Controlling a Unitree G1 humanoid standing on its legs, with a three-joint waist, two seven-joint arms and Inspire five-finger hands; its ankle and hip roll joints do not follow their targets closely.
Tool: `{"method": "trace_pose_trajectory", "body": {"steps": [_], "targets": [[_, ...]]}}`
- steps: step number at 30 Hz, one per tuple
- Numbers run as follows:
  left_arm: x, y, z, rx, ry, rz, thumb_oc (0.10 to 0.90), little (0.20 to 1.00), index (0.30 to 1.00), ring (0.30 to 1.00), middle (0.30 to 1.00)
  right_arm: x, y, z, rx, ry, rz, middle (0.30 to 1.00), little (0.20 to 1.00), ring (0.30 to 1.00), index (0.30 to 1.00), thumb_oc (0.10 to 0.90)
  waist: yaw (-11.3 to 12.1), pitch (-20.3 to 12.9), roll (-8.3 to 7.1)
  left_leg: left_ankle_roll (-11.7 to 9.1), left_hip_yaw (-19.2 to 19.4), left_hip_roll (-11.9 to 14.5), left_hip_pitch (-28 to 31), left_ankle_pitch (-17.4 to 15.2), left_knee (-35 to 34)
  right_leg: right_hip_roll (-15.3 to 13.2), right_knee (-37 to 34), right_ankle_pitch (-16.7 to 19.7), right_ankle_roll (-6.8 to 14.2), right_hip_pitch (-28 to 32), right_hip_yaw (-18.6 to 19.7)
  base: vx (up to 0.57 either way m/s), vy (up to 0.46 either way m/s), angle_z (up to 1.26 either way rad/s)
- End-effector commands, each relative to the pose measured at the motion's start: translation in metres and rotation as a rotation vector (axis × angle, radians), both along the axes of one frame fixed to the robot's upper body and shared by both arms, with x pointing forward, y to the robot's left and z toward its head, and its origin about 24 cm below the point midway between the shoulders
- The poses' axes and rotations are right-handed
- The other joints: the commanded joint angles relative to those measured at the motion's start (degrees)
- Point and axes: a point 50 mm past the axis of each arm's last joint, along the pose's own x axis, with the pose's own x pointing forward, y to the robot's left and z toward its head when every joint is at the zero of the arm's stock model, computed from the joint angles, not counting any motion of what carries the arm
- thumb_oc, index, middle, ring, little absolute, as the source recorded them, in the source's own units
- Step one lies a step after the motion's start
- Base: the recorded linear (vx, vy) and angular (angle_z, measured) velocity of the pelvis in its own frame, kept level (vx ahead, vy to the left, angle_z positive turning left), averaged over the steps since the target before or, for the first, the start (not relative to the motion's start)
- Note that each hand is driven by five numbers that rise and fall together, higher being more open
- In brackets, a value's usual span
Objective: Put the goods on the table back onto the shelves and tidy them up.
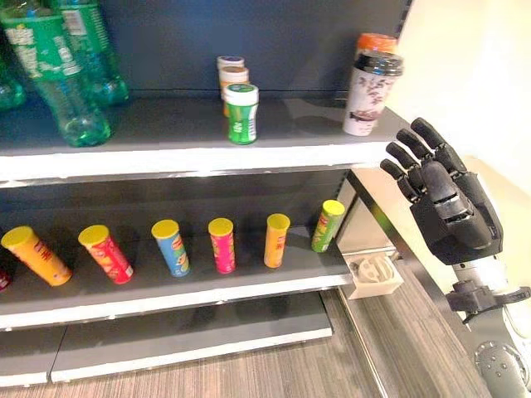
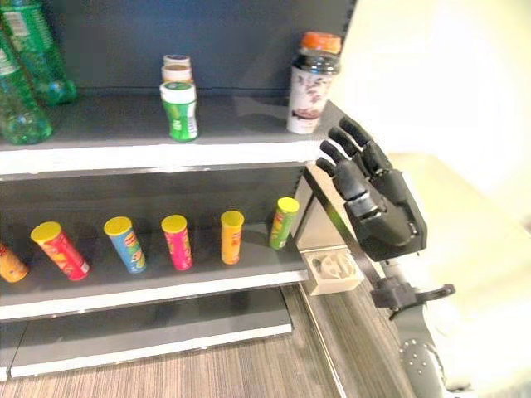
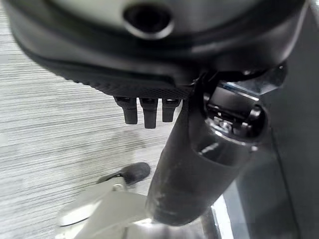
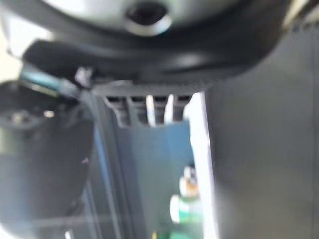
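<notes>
My right hand (image 1: 452, 207) is raised beside the right end of the shelves, fingers relaxed and open, holding nothing. Just left of it, on the top shelf (image 1: 166, 133), stands a white cup with a dark lid (image 1: 369, 95), with an orange-lidded container (image 1: 375, 41) behind it. A green jar (image 1: 241, 114) leads a short row of jars at mid-shelf. The right wrist view looks past the right hand (image 4: 149, 55) at the green jar (image 4: 182, 209). My left hand (image 3: 149, 59) hangs over the wood floor, open and empty.
Green bottles (image 1: 62, 75) lean at the top shelf's left. Several chip cans (image 1: 221, 245) stand in a row on the middle shelf (image 1: 166, 290). A white open box sits beyond that shelf's right end. A pale surface (image 1: 506, 191) lies to the right.
</notes>
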Motion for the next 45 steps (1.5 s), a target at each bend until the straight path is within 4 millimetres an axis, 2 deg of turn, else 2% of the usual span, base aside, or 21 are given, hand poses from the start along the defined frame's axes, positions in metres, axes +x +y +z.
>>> {"method": "trace_pose_trajectory", "body": {"steps": [1, 2, 5, 6, 7, 8, 12, 13, 15, 19, 20, 21, 22, 23, 25, 35, 36, 37, 45], "targets": [[0.04, -0.008, 0.005, -0.035, -0.114, -0.102, 0.8, 0.9, 0.9, 0.9, 0.9, -0.003, 0.0, 0.047, 0.011, -0.267, 0.052, 0.9, 0.9, 0.9, 0.9, 0.8, 2.3, -1.0, 0.47, -1.8, -0.3, 2.6, 3.8, -5.4, 0.5, -2.5, 0.7, 5.3, 1.4, -3.9, -3.0, 0.0, 0.0, 0.0], [0.042, -0.009, 0.005, -0.04, -0.121, -0.116, 0.8, 0.9, 0.9, 0.9, 0.9, -0.004, -0.001, 0.038, -0.017, -0.212, 0.064, 0.9, 0.9, 0.9, 0.9, 0.8, 1.7, -0.7, 0.68, -1.9, 0.0, 2.7, 4.0, -5.6, 0.5, -2.4, 0.7, 5.3, 1.4, -3.8, -2.7, 0.0, 0.0, 0.0], [0.042, -0.009, 0.005, -0.04, -0.121, -0.116, 0.8, 0.9, 0.9, 0.9, 0.9, -0.004, -0.001, 0.038, -0.017, -0.212, 0.063, 0.9, 0.9, 0.9, 0.9, 0.8, 1.7, -0.9, 0.61, -1.8, 0.0, 2.6, 3.7, -5.4, 0.5, -2.5, 0.6, 5.4, 1.4, -4.1, -2.7, 0.0, 0.003, -0.11], [0.045, -0.011, 0.006, -0.055, -0.135, -0.133, 0.8, 0.9, 0.9, 0.9, 0.9, -0.008, -0.006, 0.023, -0.067, -0.104, 0.089, 0.9, 0.9, 0.9, 0.9, 0.8, 0.7, -0.4, 0.78, -1.9, 0.4, 2.7, 4.0, -5.5, 0.5, -2.3, 0.7, 5.6, 1.5, -4.4, -2.1, -0.01, 0.013, -0.12], [0.046, -0.012, 0.007, -0.062, -0.139, -0.155, 0.8, 0.9, 0.9, 0.9, 0.9, -0.011, -0.011, -0.012, -0.062, 0.064, 0.077, 0.9, 0.9, 0.9, 0.9, 0.8, 0.1, -0.3, 0.72, -1.8, 0.8, 2.5, 3.5, -5.3, 0.5, -2.5, 0.7, 6.0, 1.5, -4.9, -1.6, -0.02, 0.012, -0.08], [0.047, -0.012, 0.008, -0.064, -0.146, -0.157, 0.8, 0.9, 0.9, 0.9, 0.9, -0.013, -0.015, -0.028, -0.064, 0.147, 0.07, 0.9, 0.9, 0.9, 0.9, 0.8, -0.1, -0.2, 0.63, -1.8, 0.8, 2.5, 3.5, -5.2, 0.5, -2.5, 0.7, 6.1, 1.5, -5.1, -1.6, -0.01, 0.01, -0.1], [0.051, -0.012, 0.009, -0.074, -0.16, -0.181, 0.8, 0.9, 0.9, 0.9, 0.9, -0.025, -0.03, -0.071, -0.188, 0.398, 0.041, 0.9, 0.9, 0.9, 0.9, 0.8, -0.6, 0.1, 0.43, -1.9, 1.0, 2.4, 3.2, -5.2, 0.5, -2.5, 0.7, 6.4, 1.7, -5.4, -1.4, 0.0, -0.001, -0.11], [0.051, -0.012, 0.01, -0.076, -0.161, -0.19, 0.8, 0.9, 0.9, 0.9, 0.9, -0.03, -0.035, -0.087, -0.181, 0.474, 0.014, 0.9, 0.9, 0.9, 0.9, 0.8, -0.7, 0.3, 0.45, -2.0, 1.0, 2.5, 3.4, -5.3, 0.5, -2.5, 0.7, 6.4, 1.7, -5.2, -1.4, -0.01, -0.007, -0.07], [0.052, -0.011, 0.011, -0.076, -0.165, -0.196, 0.8, 0.9, 0.9, 0.9, 0.9, -0.037, -0.035, -0.101, -0.188, 0.546, 0.031, 0.9, 0.9, 0.9, 0.9, 0.8, -0.7, 0.3, 0.34, -1.9, 0.8, 2.4, 2.9, -5.1, 0.5, -2.6, 0.7, 6.5, 1.7, -5.5, -1.7, 0.0, -0.009, -0.06], [0.053, -0.009, 0.013, -0.069, -0.169, -0.225, 0.8, 0.9, 0.9, 0.9, 0.9, -0.057, -0.041, -0.147, -0.204, 0.772, 0.023, 0.9, 0.9, 0.9, 0.9, 0.8, -0.3, 0.6, 0.19, -2.1, 0.2, 2.4, 2.9, -5.0, 0.5, -2.7, 0.7, 6.3, 1.7, -4.8, -2.4, 0.0, -0.005, 0.0], [0.053, -0.009, 0.014, -0.068, -0.169, -0.232, 0.8, 0.9, 0.9, 0.9, 0.9, -0.063, -0.043, -0.16, -0.274, 0.839, 0.018, 0.9, 0.9, 0.9, 0.9, 0.8, 0.0, 0.6, 0.18, -2.1, 0.1, 2.4, 2.9, -5.0, 0.5, -2.7, 0.7, 6.2, 1.7, -4.7, -2.6, 0.0, -0.005, 0.07], [0.053, -0.008, 0.014, -0.067, -0.169, -0.232, 0.8, 0.9, 0.9, 0.9, 0.9, -0.063, -0.043, -0.16, -0.274, 0.838, 0.019, 0.9, 0.9, 0.9, 0.9, 0.8, -0.1, 0.5, 0.12, -2.1, 0.1, 2.4, 2.7, -4.9, 0.5, -2.8, 0.7, 6.3, 1.7, -4.9, -2.6, 0.0, -0.013, 0.08], [0.055, -0.008, 0.015, -0.064, -0.177, -0.248, 0.8, 0.9, 0.9, 0.9, 0.9, -0.07, -0.045, -0.179, -0.399, 0.94, 0.015, 0.9, 0.9, 0.9, 0.9, 0.8, 0.2, 0.6, 0.12, -2.2, 0.0, 2.4, 2.7, -5.0, 0.5, -2.8, 0.6, 6.2, 1.7, -4.6, -2.9, 0.01, -0.022, 0.08], [0.056, -0.008, 0.016, -0.063, -0.182, -0.253, 0.8, 0.9, 0.9, 0.9, 0.9, -0.074, -0.044, -0.189, -0.482, 0.978, 0.015, 0.9, 0.9, 0.9, 0.9, 0.8, 0.5, 0.8, 0.25, -2.2, 0.0, 2.5, 3.0, -5.0, 0.5, -2.6, 0.6, 6.0, 1.7, -4.3, -3.0, 0.01, -0.028, 0.07], [0.057, -0.007, 0.017, -0.052, -0.187, -0.254, 0.8, 0.9, 0.9, 0.9, 0.9, -0.077, -0.037, -0.208, -0.528, 1.038, -0.001, 0.9, 0.9, 0.9, 0.9, 0.8, 0.8, 0.9, 0.4, -2.2, -0.3, 2.6, 3.0, -4.9, 0.5, -2.5, 0.6, 5.8, 1.7, -4.1, -3.2, 0.01, -0.019, 0.08], [0.058, -0.006, 0.017, -0.051, -0.188, -0.254, 0.8, 0.9, 0.9, 0.9, 0.9, -0.077, -0.037, -0.208, -0.528, 1.038, 0.0, 0.9, 0.9, 0.9, 0.9, 0.8, 0.8, 0.9, 0.37, -2.2, -0.3, 2.6, 3.0, -4.9, 0.5, -2.5, 0.6, 5.8, 1.7, -4.1, -3.2, 0.0, -0.004, 0.01], [0.063, -0.006, 0.019, -0.025, -0.213, -0.236, 0.8, 0.9, 0.9, 0.9, 0.9, -0.076, -0.019, -0.236, -0.458, 1.098, -0.054, 0.9, 0.9, 0.9, 0.9, 0.8, 1.5, 0.8, 0.81, -2.2, -0.7, 2.7, 3.0, -4.8, 0.5, -2.5, 0.6, 5.5, 1.6, -3.4, -3.9, 0.05, -0.096, 0.01], [0.072, -0.012, 0.019, -0.016, -0.254, -0.19, 0.8, 0.9, 0.9, 0.9, 0.9, -0.07, 0.001, -0.27, -0.466, 1.186, -0.181, 0.9, 0.9, 0.9, 0.9, 0.8, 2.4, 0.4, 1.64, -2.2, -1.4, 2.9, 3.4, -4.9, 0.5, -2.1, 0.4, 4.8, 1.2, -2.4, -5.0, 0.06, -0.099, 0.05], [0.086, -0.023, 0.02, -0.033, -0.302, -0.141, 0.8, 0.9, 0.9, 0.9, 0.9, -0.057, 0.013, -0.285, -0.472, 1.249, -0.253, 0.9, 0.9, 0.9, 0.9, 0.8, 3.0, 0.2, 2.07, -2.4, -2.1, 3.1, 3.4, -4.7, 0.5, -2.1, 0.3, 4.4, 0.9, -1.5, -6.0, 0.0, -0.018, 0.19]]}}
